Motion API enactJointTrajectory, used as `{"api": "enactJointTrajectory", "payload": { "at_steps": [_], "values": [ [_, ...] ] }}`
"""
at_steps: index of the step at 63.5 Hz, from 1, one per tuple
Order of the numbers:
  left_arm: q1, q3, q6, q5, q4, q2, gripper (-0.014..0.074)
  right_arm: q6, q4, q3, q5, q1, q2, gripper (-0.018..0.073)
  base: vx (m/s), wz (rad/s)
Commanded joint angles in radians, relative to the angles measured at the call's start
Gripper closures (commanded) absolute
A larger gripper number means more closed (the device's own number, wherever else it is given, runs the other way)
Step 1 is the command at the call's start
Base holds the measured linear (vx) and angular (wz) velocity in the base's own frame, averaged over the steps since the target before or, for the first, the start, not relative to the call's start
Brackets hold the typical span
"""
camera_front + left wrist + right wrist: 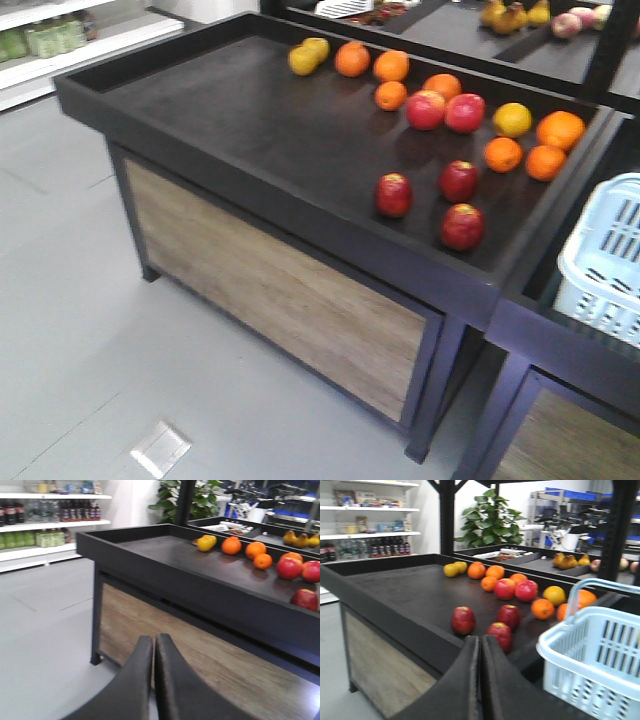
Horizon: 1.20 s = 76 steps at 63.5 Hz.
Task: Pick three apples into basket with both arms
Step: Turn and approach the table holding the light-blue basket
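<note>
Three dark red apples (509, 616) seen on counter (395, 586), just beyond right pincer (480, 641), fingers pressed together, empty. Basket (590, 655) set at right. Left pincer (153, 641) likewise together, below counter edge. Right arm judged nearer.

No text is legible; the labels on the shelf bottles (45, 512) are too blurred to read.

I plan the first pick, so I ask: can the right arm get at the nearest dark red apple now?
Probably yes. The apple lies ahead of the shut right end effector, with only the table rim between; the basket stands aside to the right.
</note>
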Motion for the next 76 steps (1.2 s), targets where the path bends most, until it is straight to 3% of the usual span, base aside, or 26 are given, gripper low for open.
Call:
{"api": "enactJointTrajectory", "payload": {
  "at_steps": [1,76],
  "values": [
    [0.0,0.002,-0.009,-0.071,0.0,-0.015,0.0603,-0.011,-0.004,0.013,-0.078,-0.007,-0.014,0.0568,0.08,-0.43],
    [0.0,0.002,-0.009,-0.071,0.0,-0.015,0.0603,-0.011,-0.004,0.013,-0.077,-0.007,-0.014,0.0568,0.09,-0.4]
  ]
}}
